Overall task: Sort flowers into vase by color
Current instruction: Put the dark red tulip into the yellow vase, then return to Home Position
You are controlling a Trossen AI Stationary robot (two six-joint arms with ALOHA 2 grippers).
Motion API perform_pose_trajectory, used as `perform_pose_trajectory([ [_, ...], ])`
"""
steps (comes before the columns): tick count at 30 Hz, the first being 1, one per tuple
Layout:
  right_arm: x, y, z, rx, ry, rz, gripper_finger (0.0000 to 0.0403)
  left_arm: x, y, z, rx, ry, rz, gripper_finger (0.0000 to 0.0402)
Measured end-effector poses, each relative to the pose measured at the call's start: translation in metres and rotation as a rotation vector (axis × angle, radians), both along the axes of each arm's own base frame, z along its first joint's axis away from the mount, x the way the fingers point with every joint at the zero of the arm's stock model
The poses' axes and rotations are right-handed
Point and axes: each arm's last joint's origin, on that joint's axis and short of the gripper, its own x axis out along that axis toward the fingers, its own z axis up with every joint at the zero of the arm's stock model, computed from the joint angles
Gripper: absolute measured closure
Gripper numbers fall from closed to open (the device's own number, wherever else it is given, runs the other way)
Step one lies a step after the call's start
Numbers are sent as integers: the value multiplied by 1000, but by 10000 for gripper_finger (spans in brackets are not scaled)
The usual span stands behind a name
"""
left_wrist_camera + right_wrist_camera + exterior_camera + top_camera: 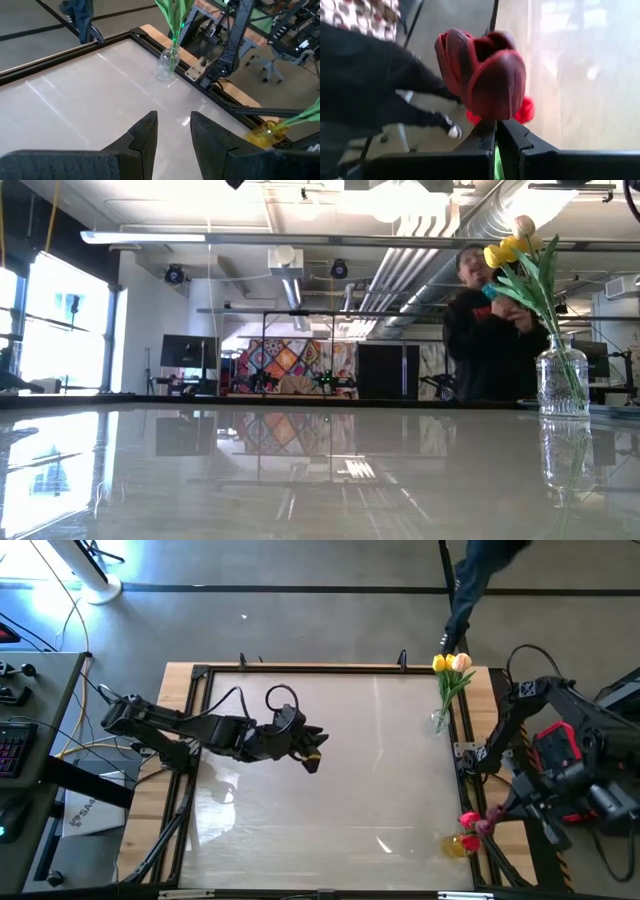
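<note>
person [490, 320] blurred behind clear vase [563, 385] | yellow jar [265, 134] cut off at 4 o'clock edge | right end effector [496, 131] hides stem below dark red tulip [482, 75]

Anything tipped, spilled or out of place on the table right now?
Nothing stands out. The clear vase stands upright at the table's far right edge holding yellow and peach tulips; the yellow vase sits at the near right edge with red-pink tulips. No spill shows.
</note>
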Motion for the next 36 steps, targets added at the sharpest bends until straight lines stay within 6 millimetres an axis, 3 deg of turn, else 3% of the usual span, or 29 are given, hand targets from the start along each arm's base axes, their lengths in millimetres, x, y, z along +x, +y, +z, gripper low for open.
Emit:
perform_pose_trajectory([
  [5, -2, 11, -5, -15, 91, 50, 390, 2, 7, 1, -8, -9, 11, 298],
  [10, -3, 10, -5, 10, 131, 37, 334, 3, 12, 2, -20, -19, 11, 298],
  [17, -6, 0, -1, 91, 242, 33, 229, 4, 14, 2, -11, -15, 10, 298],
  [23, -9, -20, 6, 208, 348, 19, 203, 4, 14, 2, 10, -5, 0, 298],
  [26, -8, -32, 12, 267, 301, 13, 206, 4, 14, 2, 25, -1, -8, 298],
  [30, -4, -47, 20, 298, 101, -27, 214, 0, 15, 9, 50, -26, -13, 298],
  [36, 3, -64, 27, 225, -216, -152, 237, -25, 19, 36, 113, -78, -37, 323],
])
